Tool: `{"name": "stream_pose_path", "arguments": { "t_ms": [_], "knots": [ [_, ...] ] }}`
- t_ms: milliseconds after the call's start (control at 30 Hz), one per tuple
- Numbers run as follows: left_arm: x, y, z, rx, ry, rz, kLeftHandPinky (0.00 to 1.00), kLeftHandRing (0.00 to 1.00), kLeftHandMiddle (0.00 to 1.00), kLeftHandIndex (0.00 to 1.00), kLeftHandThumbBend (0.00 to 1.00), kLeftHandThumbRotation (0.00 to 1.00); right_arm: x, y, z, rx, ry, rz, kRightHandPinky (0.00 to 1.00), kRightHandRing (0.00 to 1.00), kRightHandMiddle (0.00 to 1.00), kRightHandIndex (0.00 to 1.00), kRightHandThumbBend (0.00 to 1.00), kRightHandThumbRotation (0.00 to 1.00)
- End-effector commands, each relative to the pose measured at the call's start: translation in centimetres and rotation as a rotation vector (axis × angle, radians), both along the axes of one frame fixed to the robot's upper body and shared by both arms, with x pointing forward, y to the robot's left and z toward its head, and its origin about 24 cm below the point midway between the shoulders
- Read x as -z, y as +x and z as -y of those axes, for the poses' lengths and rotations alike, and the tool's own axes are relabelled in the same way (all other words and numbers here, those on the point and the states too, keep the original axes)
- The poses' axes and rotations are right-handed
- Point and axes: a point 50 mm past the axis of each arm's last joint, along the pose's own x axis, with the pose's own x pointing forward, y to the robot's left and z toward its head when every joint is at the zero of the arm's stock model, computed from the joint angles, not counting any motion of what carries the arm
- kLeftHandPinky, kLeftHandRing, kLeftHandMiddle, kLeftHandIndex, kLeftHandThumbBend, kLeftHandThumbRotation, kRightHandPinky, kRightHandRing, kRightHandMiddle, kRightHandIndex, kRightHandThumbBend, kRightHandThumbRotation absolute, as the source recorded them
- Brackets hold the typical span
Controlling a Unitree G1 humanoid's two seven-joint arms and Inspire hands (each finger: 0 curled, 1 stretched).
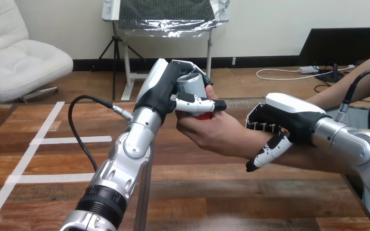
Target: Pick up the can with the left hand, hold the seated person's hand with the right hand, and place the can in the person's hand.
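Observation:
My left hand is raised over the table, shut on a silver can with a red base; its thumb lies across the can's front. The person's hand comes in from the right and cups the can from below, with fingertips on the can's right side. Both hands are on the can. My right hand sits on the person's forearm, its thumb hanging down the near side and its fingers curled over the far side.
The wooden table spreads below both arms. White tape stripes mark the surface at the left. The person's forearm runs off toward the right edge under my right arm.

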Motion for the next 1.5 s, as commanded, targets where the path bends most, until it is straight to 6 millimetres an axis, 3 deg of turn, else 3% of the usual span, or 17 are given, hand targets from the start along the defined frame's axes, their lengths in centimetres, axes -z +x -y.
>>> {"name": "stream_pose_path", "arguments": {
  "t_ms": [0,267,467,733,767,800,833,1133,1467],
  "knots": [
    [-0.7,-0.1,2.0,0.083,0.018,0.023,0.34,0.38,0.43,0.42,0.75,0.00,-1.1,0.2,-1.0,-0.029,0.086,0.052,0.33,0.36,0.40,0.39,0.79,0.15],
    [-0.6,0.0,1.9,0.090,0.047,0.005,0.33,0.39,0.43,0.43,0.75,0.00,-1.0,0.1,-0.9,-0.030,0.086,0.049,0.33,0.36,0.39,0.39,0.79,0.14],
    [-0.4,0.1,1.7,0.095,0.058,-0.053,0.39,0.47,0.53,0.52,0.78,0.03,-0.9,0.1,-0.8,-0.026,0.082,0.041,0.33,0.36,0.40,0.39,0.79,0.14],
    [-0.3,0.0,1.4,0.106,0.038,-0.083,0.49,0.62,0.68,0.67,0.86,0.32,-0.8,0.0,-0.7,-0.029,0.085,0.035,0.33,0.37,0.41,0.41,0.80,0.15],
    [-0.3,-0.1,1.3,0.106,0.040,-0.088,0.53,0.68,0.72,0.71,0.89,0.44,-0.8,-0.1,-0.7,-0.029,0.084,0.031,0.34,0.37,0.41,0.41,0.80,0.16],
    [-0.2,-0.1,1.2,0.105,0.042,-0.091,0.53,0.68,0.72,0.71,0.89,0.44,-0.8,-0.1,-0.7,-0.029,0.083,0.029,0.34,0.37,0.41,0.41,0.80,0.16],
    [-0.2,-0.1,1.1,0.105,0.043,-0.093,0.57,0.71,0.75,0.74,0.92,0.55,-0.8,-0.2,-0.7,-0.029,0.082,0.027,0.35,0.39,0.43,0.45,0.81,0.19],
    [0.1,-0.2,0.9,0.099,0.030,-0.098,0.70,0.81,0.83,0.83,0.99,0.90,-0.7,-0.3,-0.5,-0.034,0.086,0.029,0.39,0.44,0.49,0.55,0.85,0.34],
    [0.2,-0.3,0.6,0.090,0.044,-0.091,0.76,0.88,0.90,0.88,1.00,0.99,-0.6,-0.5,-0.4,-0.037,0.085,0.032,0.41,0.47,0.53,0.60,0.90,0.46]
  ]
}}
